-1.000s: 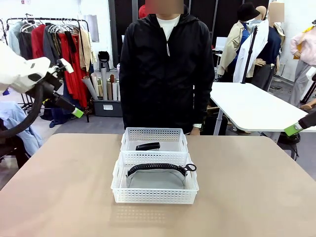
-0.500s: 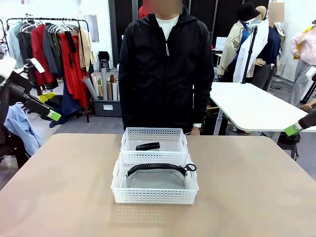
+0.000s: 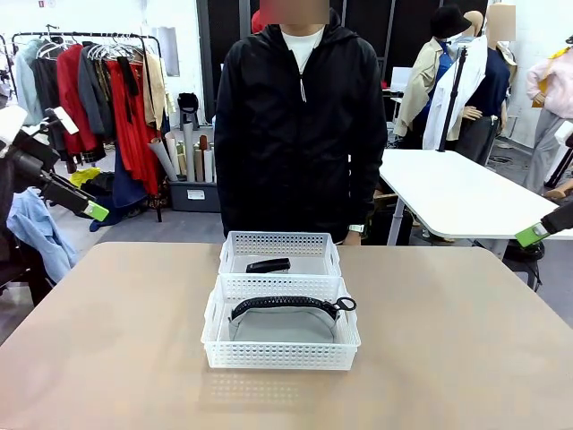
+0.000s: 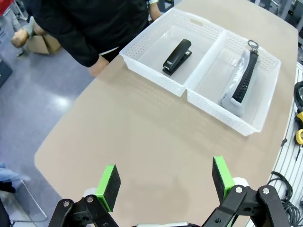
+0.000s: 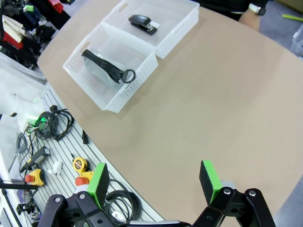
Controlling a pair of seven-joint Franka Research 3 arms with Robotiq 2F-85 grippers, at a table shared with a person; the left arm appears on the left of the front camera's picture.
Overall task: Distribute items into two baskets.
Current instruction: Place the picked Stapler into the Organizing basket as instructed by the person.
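Pincers both wide and holding nothing: left pincer (image 4: 164, 178) high over the counter's (image 3: 466, 340) left edge, right pincer (image 5: 155, 183) off the right side. 2 white baskets touch mid-counter. Stapler (image 3: 269, 265) lies in the far basket (image 3: 279, 242) by the person (image 3: 300, 125); grey pouch (image 3: 285, 324) with coiled strap (image 3: 286, 303) in the near basket (image 3: 279, 355).

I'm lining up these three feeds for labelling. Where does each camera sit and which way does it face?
Front: between the arms, facing the person across the table; left gripper at picture left.
Left wrist: high, looking down between its green pads at both baskets.
Right wrist: high, open right gripper at bottom.
Shared: stapler, pouch.
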